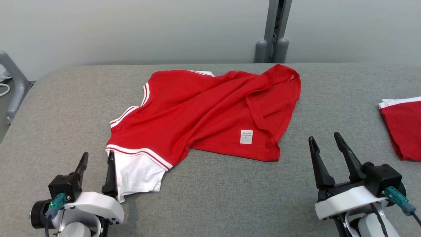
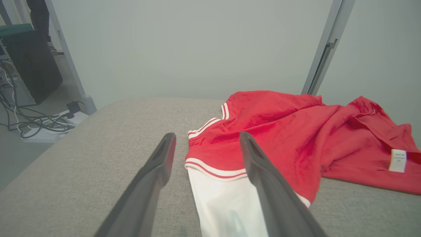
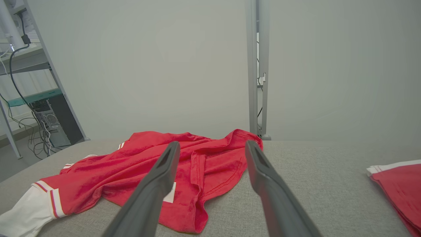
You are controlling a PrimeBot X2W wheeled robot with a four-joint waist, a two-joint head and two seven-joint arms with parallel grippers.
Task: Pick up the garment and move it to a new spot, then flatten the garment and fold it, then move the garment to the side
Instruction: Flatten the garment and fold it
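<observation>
Loosely crumpled red garment [image 1: 204, 108] (white sleeve [image 1: 138, 172], label [image 1: 246, 137] up) on grey table [image 1: 230, 197]; both jaws spread.

Red garment [image 1: 204, 108], white sleeve [image 1: 138, 174] with striped trim, grey table [image 1: 230, 197], seemingly matching red cloth [image 1: 403, 128].

The head view looks forward and down on the grey table [image 1: 210, 204] from above its near edge. Each wrist view sits well above the tabletop, facing the back wall [image 3: 164, 65]; all three share the red garment [image 1: 204, 112].
</observation>
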